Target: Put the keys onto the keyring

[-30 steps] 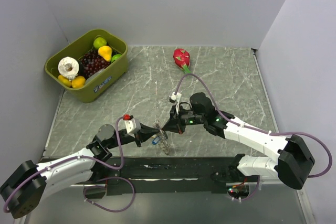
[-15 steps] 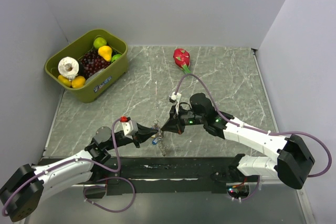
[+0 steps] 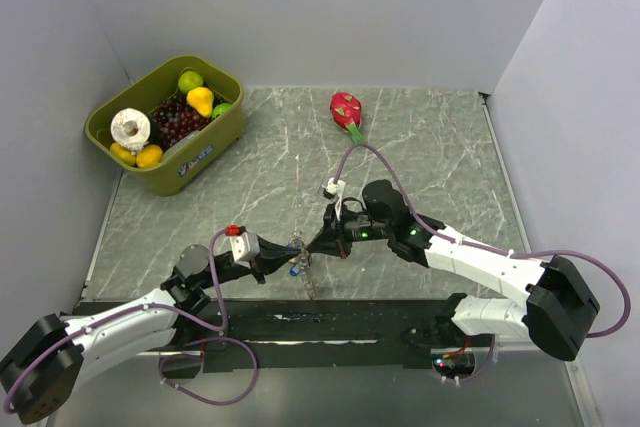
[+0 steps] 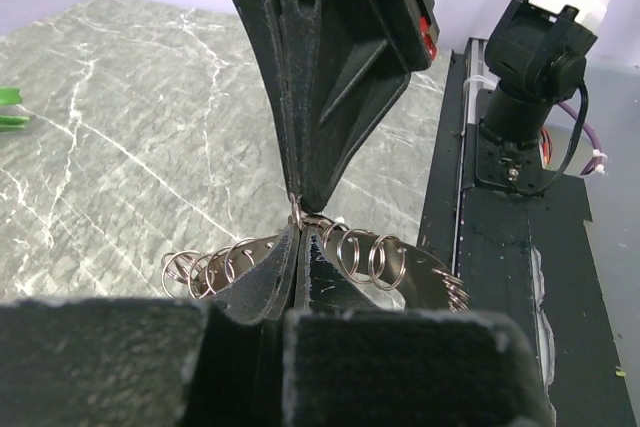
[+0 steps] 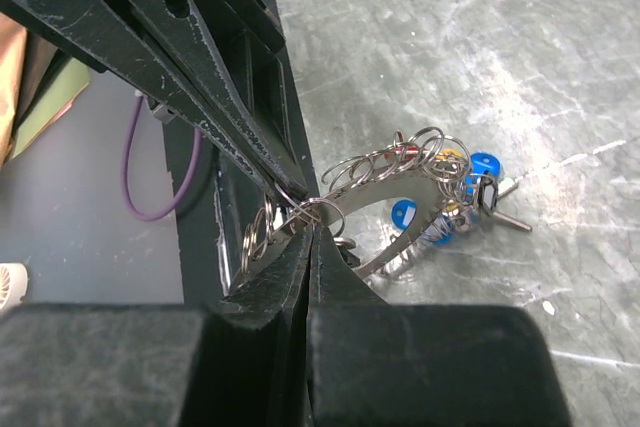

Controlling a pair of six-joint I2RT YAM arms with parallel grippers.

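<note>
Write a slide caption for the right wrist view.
Right hand and left hand, both shut, pinch the keyring, blue-headed keys clustered at its far end.

In the top view the keys (image 3: 296,269) are too small to count; the left gripper (image 4: 298,237) hides the middle of the keyring (image 4: 415,255).

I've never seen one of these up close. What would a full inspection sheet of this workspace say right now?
Surface: grey marbled table with white veins.
Job's things: keyring, lined with small wire loops, held between both pincers; keys with blue heads hang from it.
Clutter: green bin of fruit at far left; dragon fruit near the far edge.
Pincers: left pincer and right pincer both shut on the keyring, tips nearly meeting.
Cables: purple cables loop off each arm, away from the keyring.
Surroundings: plain pale walls on three sides; nothing else seen.
</note>
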